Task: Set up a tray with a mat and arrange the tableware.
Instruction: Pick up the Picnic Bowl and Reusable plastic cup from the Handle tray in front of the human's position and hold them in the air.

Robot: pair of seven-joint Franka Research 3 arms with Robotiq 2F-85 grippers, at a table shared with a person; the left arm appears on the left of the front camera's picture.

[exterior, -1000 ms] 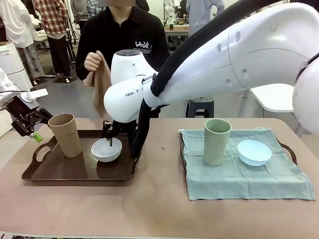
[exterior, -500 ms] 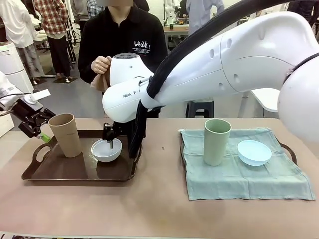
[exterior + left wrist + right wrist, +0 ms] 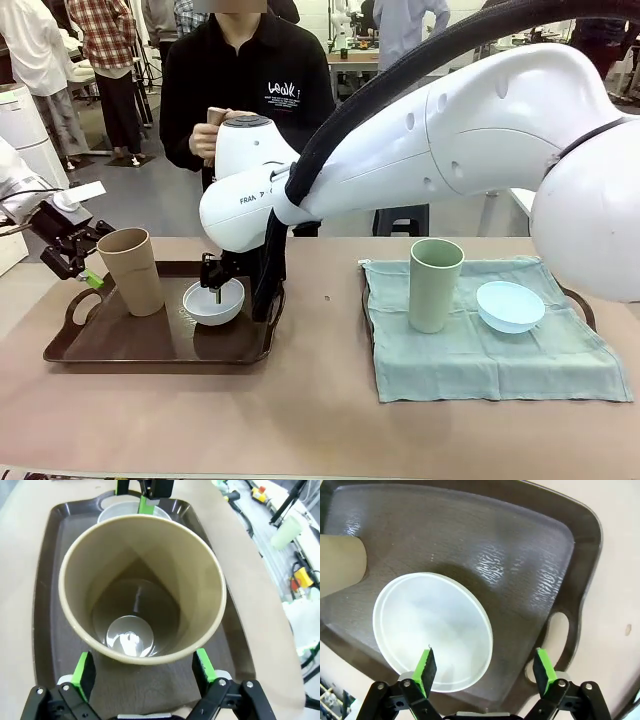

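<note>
Left wrist view: tan cup [image 3: 150, 580] upright, mouth up; left gripper [image 3: 141, 661] and right gripper [image 3: 485, 657] fingers [image 3: 426, 667] wide.

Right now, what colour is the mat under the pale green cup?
The mat is a muted teal green, clearest in the front view.

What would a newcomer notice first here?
The huge white right arm reaching across to the brown tray, its open end effector straddling a white bowl's rim. The left end effector, also open, faces a tan cup on that tray. At the right, a green cup and blue bowl stand on a green mat.
</note>
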